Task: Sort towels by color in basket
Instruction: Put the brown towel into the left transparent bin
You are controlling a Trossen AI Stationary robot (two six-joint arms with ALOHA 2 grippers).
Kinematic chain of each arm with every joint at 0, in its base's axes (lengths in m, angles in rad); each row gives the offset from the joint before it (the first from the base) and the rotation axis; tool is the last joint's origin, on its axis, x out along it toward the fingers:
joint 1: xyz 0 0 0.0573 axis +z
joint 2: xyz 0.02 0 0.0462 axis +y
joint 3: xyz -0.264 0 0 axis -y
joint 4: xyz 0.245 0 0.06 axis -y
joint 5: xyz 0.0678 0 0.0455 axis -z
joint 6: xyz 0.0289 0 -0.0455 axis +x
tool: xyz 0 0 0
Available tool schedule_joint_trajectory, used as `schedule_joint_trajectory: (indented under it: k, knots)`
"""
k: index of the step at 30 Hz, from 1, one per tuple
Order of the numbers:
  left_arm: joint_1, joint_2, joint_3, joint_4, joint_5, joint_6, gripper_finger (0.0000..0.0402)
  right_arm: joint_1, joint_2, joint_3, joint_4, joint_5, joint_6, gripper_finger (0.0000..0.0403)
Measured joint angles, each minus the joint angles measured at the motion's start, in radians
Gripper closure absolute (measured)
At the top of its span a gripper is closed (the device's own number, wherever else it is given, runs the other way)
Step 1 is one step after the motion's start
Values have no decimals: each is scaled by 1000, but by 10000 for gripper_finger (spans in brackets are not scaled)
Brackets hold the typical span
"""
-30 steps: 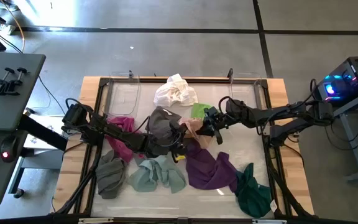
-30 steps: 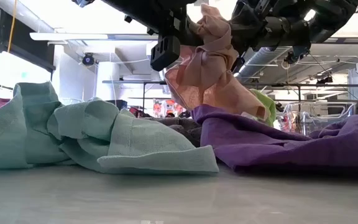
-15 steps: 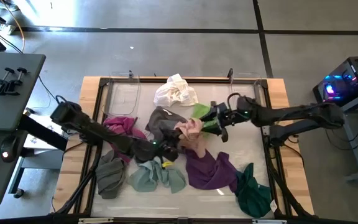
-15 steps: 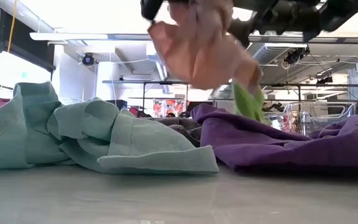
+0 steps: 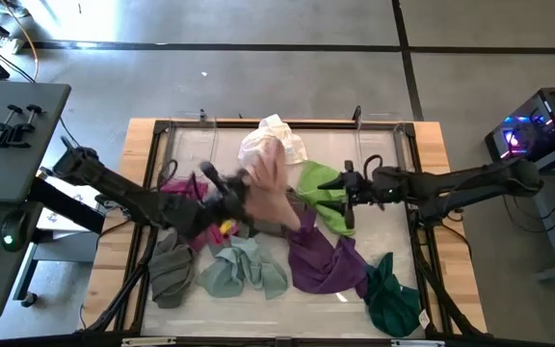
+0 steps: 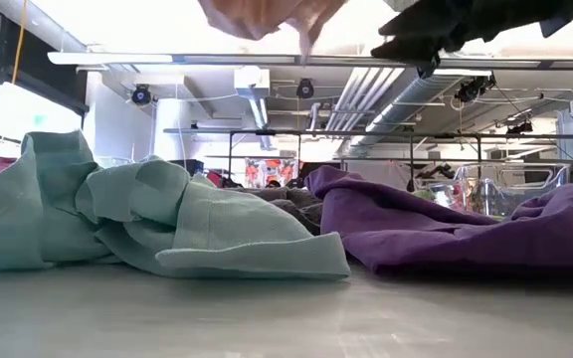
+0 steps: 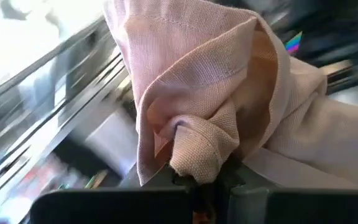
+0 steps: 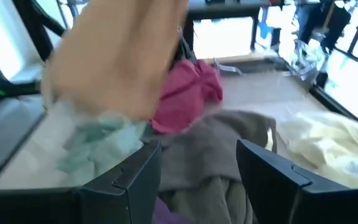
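Observation:
My left gripper [image 5: 242,190] is shut on the pale pink towel [image 5: 270,176], held high over the table's middle; in the low view only the towel's lower edge [image 6: 267,12] shows. My right gripper [image 5: 338,199] stands open over the lime green towel [image 5: 316,183], and the right wrist view [image 8: 197,163] shows nothing between its fingers. Lying on the table are the cream [image 5: 273,145], magenta [image 5: 186,193], grey [image 5: 171,270], mint [image 5: 244,270], purple [image 5: 321,260] and dark green [image 5: 393,301] towels. The grey-brown towel [image 8: 222,140] lies under the pink one. My left gripper pinches a bunched fold of the pale pink towel [image 7: 194,158] between its two fingers. The fingers lie about level and come from the table's left. The rest of the cloth billows out past the fingers in loose folds, lifted clear of the table and the other towels.
Two clear baskets [image 5: 193,145] [image 5: 379,145] stand at the table's far edge. A black frame [image 5: 422,231] runs round the work area. A desk with clamps [image 5: 13,120] stands to the left, and a box with blue lights [image 5: 528,130] to the right.
My left gripper has risen and gone toward the table's left with the pale pink towel, rolling as it went. The towel hung between both grippers and now hangs from the left one alone, higher up. My right gripper has drawn back toward the table's right, and the lime green towel now shows.

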Motion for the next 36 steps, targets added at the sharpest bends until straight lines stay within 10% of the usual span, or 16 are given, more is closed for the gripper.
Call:
schedule_joint_trajectory:
  k: [6, 18, 26, 36]
  knots:
    - [139, -107, 0, -41, -298, 82, 401, 43, 97, 0, 14, 71, -9, 199]
    - [563, -297, -85, -655, -288, -262, 401, 63, 153, 0, 51, 75, -9, 199]
    - [754, -326, -226, -986, 3, -730, 401, 63, 153, 0, 51, 75, -9, 199]
    - [986, -289, -366, -1099, 444, -915, 401, 63, 152, 0, 51, 73, -9, 199]
